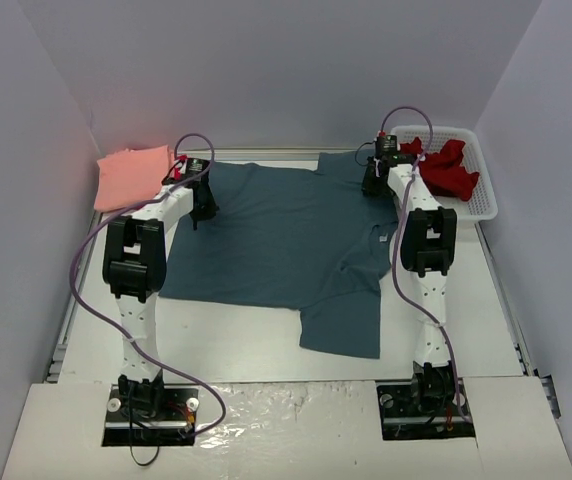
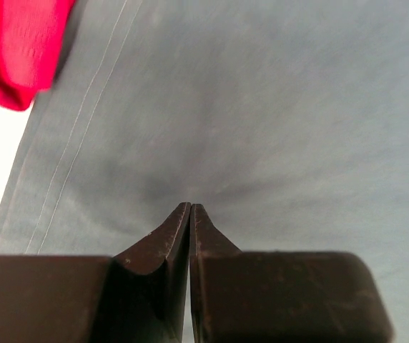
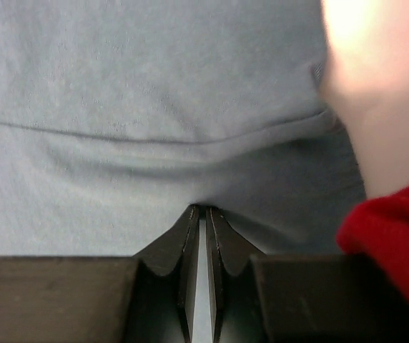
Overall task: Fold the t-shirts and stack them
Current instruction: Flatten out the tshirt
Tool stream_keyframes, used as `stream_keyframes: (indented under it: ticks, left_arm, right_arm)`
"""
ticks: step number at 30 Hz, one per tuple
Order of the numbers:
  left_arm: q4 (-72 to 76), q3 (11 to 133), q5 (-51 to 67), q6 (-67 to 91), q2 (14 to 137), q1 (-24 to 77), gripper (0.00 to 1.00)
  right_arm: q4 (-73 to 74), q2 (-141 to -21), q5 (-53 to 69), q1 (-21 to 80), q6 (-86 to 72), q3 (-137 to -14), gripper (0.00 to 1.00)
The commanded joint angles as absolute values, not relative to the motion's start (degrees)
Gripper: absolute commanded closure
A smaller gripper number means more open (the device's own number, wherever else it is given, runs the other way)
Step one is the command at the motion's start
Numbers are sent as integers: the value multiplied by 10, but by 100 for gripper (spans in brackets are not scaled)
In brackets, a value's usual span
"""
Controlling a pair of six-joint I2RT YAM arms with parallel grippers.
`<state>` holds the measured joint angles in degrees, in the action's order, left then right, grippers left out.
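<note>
Work stands early: one pink shirt (image 1: 131, 176) lies folded at the table's (image 1: 246, 345) far left corner, red shirts (image 1: 449, 170) sit in the basket (image 1: 486, 203), and the left gripper (image 1: 203, 213) and right gripper (image 1: 371, 185) each pinch, seemingly, opposite ends of the spread blue shirt (image 1: 286, 240).

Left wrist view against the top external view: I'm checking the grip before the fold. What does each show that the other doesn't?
Only the left wrist view: the left gripper shut, the slate-blue t-shirt puckering at its tips, hem stitching. Only the top external view: the whole shirt spread out, the right gripper at its far edge, red shirts in the white basket. Both: the blue shirt and a pink shirt beside it.
</note>
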<state>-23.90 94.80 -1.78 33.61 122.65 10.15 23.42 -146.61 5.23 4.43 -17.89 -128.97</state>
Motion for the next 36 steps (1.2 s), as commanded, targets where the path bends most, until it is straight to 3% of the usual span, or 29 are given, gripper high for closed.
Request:
stream_keyframes:
  ticks: [1, 10, 17, 36]
  left_arm:
    - [-236, 987, -5, 342, 1225, 104, 98]
    - [-243, 1060, 0, 335, 1257, 104, 98]
    - [-229, 1047, -2, 323, 1224, 105, 98]
    - [-211, 886, -90, 294, 910, 195, 98]
  right_arm:
    - [269, -1502, 42, 33, -173, -1319, 94]
    - [273, -1555, 76, 18, -172, -1395, 93]
    - [265, -1572, 111, 14, -161, -1434, 94]
    - [181, -1267, 76, 119, -141, -1188, 86]
